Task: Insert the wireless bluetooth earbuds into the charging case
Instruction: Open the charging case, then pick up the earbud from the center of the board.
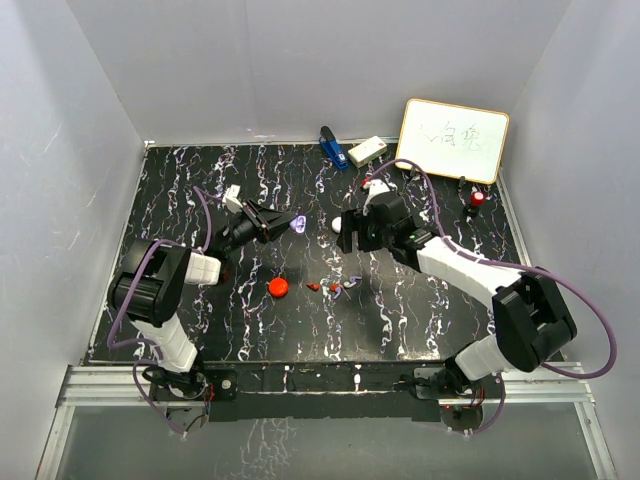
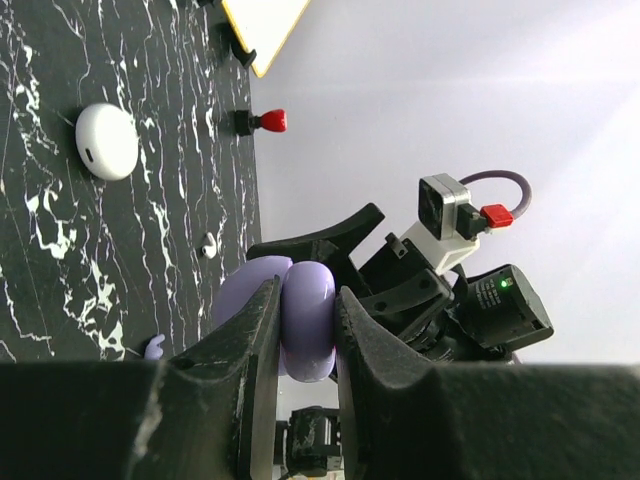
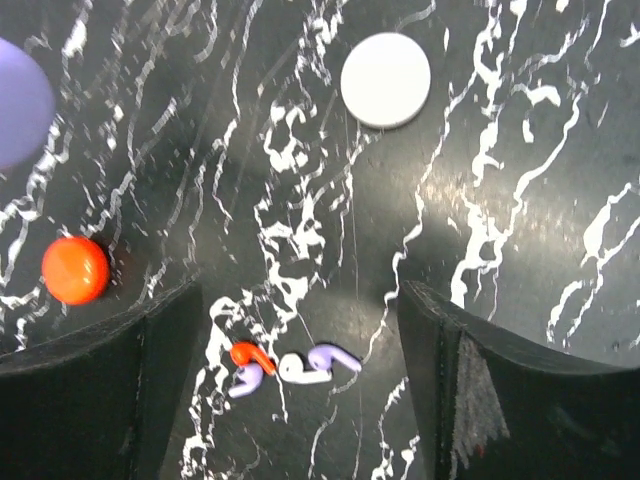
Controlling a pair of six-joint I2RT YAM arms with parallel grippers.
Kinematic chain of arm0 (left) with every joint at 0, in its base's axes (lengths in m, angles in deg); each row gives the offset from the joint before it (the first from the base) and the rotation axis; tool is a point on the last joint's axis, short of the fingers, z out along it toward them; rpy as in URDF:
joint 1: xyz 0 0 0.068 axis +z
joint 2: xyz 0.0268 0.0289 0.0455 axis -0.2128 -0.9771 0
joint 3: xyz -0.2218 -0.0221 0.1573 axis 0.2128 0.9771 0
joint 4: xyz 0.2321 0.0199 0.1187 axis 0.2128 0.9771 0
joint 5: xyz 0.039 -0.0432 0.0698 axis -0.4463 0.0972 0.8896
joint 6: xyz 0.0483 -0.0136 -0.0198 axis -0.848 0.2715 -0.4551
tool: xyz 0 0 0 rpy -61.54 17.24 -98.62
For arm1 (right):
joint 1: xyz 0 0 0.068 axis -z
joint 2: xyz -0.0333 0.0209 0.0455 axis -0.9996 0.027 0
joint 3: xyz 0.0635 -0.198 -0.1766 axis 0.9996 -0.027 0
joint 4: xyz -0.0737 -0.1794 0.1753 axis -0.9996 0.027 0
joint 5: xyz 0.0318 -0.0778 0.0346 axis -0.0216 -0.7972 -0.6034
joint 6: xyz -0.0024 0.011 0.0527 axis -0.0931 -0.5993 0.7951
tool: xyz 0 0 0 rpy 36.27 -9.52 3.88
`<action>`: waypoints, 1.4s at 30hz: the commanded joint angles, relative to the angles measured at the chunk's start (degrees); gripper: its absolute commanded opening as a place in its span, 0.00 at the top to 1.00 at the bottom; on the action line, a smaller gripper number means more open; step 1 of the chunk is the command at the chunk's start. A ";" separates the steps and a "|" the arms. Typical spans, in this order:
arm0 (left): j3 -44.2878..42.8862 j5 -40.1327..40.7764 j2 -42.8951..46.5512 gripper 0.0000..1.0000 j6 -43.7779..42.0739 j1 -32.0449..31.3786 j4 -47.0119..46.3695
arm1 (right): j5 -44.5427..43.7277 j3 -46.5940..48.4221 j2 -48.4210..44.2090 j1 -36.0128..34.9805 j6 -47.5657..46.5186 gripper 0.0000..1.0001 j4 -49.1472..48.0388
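Note:
My left gripper is shut on a purple charging case and holds it above the table; two rounded purple halves show between the fingers. From above, this case hangs left of centre. A white case and a red case lie on the black marble table. Several tiny earbuds, red, purple and white, lie in a cluster. My right gripper hovers open above them, its fingers wide apart with nothing between them. The earbuds sit right of the red case.
A whiteboard leans at the back right, with a red-capped marker standing in front of it. A blue object and a white box lie at the back edge. White walls enclose the table.

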 commanded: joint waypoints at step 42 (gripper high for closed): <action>3.88 -0.86 12.63 1.00 -7.20 2.25 14.12 | -8.71 -0.88 8.14 -17.31 -0.98 0.67 7.26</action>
